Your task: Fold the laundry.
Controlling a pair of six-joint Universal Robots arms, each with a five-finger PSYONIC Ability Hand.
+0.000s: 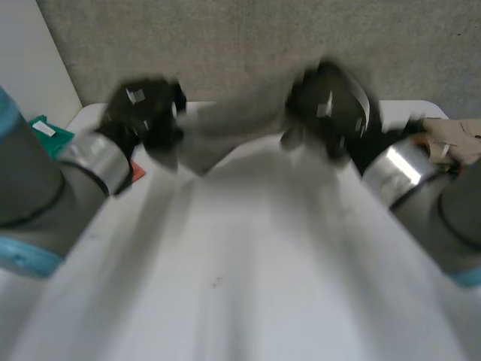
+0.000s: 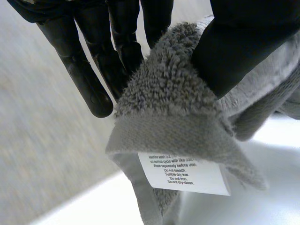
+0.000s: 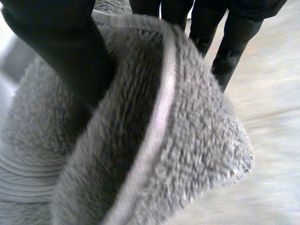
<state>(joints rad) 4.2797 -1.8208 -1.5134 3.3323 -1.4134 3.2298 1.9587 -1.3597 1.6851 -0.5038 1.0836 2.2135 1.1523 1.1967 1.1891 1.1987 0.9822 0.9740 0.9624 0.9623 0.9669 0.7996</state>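
Left hand [image 1: 143,113] pinches the grey towel [image 1: 225,128] at its corner by the care label [image 2: 185,173]. Right hand [image 1: 327,101] pinches a hemmed edge. A green object [image 1: 49,135] sits beside the left arm, beige cloth [image 1: 455,139] beside the right.

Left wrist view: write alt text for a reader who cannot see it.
The left hand pinches a corner of a grey terry towel between thumb and fingers, over the white table. A white care label with printed washing instructions hangs from the towel's hemmed edge.

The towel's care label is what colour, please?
The care label is white with black print; left wrist view.
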